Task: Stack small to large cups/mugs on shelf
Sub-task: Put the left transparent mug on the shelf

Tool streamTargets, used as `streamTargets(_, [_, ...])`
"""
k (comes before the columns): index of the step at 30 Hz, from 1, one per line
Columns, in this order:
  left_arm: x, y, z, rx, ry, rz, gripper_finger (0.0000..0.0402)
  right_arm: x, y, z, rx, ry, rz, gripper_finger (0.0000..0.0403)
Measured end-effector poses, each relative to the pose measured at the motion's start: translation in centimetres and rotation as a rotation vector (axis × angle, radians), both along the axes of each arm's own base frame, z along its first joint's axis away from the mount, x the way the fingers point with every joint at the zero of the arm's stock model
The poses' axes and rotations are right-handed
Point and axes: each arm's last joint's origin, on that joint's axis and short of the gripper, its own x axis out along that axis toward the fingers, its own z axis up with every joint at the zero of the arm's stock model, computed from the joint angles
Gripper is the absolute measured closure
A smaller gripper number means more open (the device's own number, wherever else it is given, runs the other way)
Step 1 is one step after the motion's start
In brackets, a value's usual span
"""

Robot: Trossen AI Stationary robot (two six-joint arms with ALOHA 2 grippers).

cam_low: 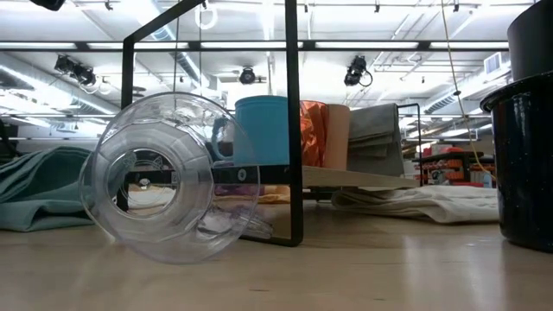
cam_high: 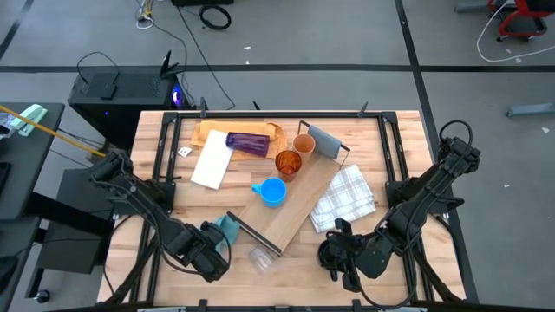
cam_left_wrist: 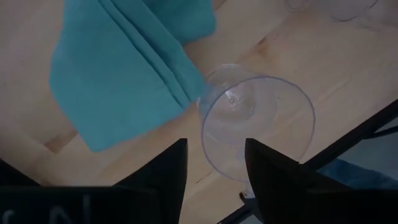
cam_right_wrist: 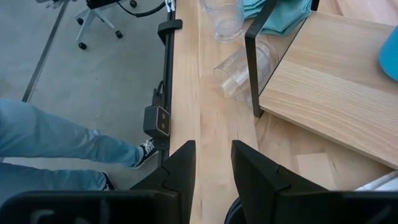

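A clear cup (cam_left_wrist: 258, 121) stands upright beside the teal cloth (cam_left_wrist: 124, 68), right under my left gripper (cam_left_wrist: 214, 171). The gripper is open and points down, with the cup's near wall between its fingers. A second clear cup (cam_low: 164, 177) lies on its side by the shelf's black end frame (cam_low: 294, 130). On the shelf board (cam_high: 299, 201) stand the light blue mug (cam_high: 273, 192), the amber cup (cam_high: 288, 163) and the tan cup (cam_high: 303, 144). The purple tumbler (cam_high: 247, 143) lies on tan paper. My right gripper (cam_right_wrist: 213, 165) hangs open over the near edge, above a black cup (cam_low: 529, 164). My left gripper comes from above, pointing down. One finger (cam_left_wrist: 273, 177) stands over the clear cup's mouth and the other (cam_left_wrist: 165, 174) outside its wall (cam_left_wrist: 206, 146). I cannot tell whether either finger touches the cup, which stands on the table.
A white cloth (cam_high: 211, 160) lies at the far left and a checked cloth (cam_high: 345, 199) lies right of the shelf. The shelf runs slantwise across the table's middle. A person's leg (cam_right_wrist: 56, 140) stands just off the table's near edge.
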Motion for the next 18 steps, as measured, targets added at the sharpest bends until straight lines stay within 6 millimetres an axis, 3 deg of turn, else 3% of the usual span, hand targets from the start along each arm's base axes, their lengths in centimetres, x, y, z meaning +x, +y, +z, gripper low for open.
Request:
streamTargets(5, [0.2,-0.1,-0.2,-0.005,-0.016,0.001,0.0223,0.0,0.0,0.0,0.0,0.0,0.0,0.0292])
streamTargets(12, [0.0,-0.1,-2.7,-0.03,0.011,-0.006,0.0221,0.0,0.0,0.0,0.001,0.0,-0.001,0.0292])
streamTargets(18, [-0.1,0.0,-2.8,-0.021,0.013,-0.037,0.0224,0.0,0.0,0.0,0.005,0.001,-0.005,0.0292])
